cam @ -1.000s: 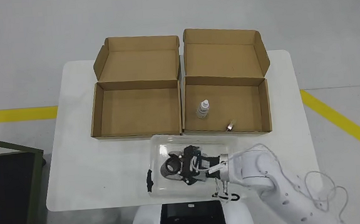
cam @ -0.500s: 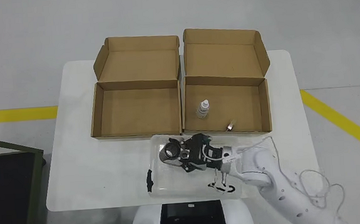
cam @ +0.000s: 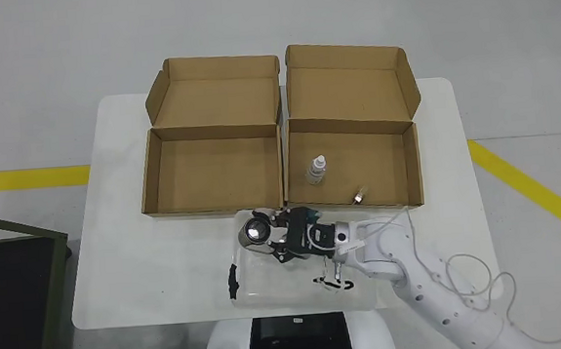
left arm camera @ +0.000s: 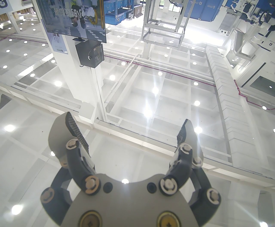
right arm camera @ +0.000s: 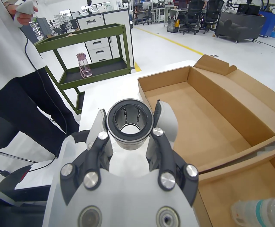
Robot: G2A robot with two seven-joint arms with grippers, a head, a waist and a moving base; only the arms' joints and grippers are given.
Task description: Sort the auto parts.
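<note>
Bearing [right arm camera: 130, 126] clamped in right gripper [right arm camera: 131, 112] jaws, above clear tray [cam: 241, 280] far-left corner, near left box [cam: 212, 174]; left gripper [left arm camera: 129, 126] jaws wide, empty.

Right arm [cam: 419, 267]: glossy white shell, with a thin white cable [cam: 493, 279] trailing alongside. My right gripper [right arm camera: 130, 120]: grey palm plate, black linkage bars, round silver screws, white fingers [right arm camera: 169, 122]. Left gripper [left arm camera: 127, 120]: same build, dark ribbed pads [left arm camera: 75, 131], brass-toned base bolts.
</note>
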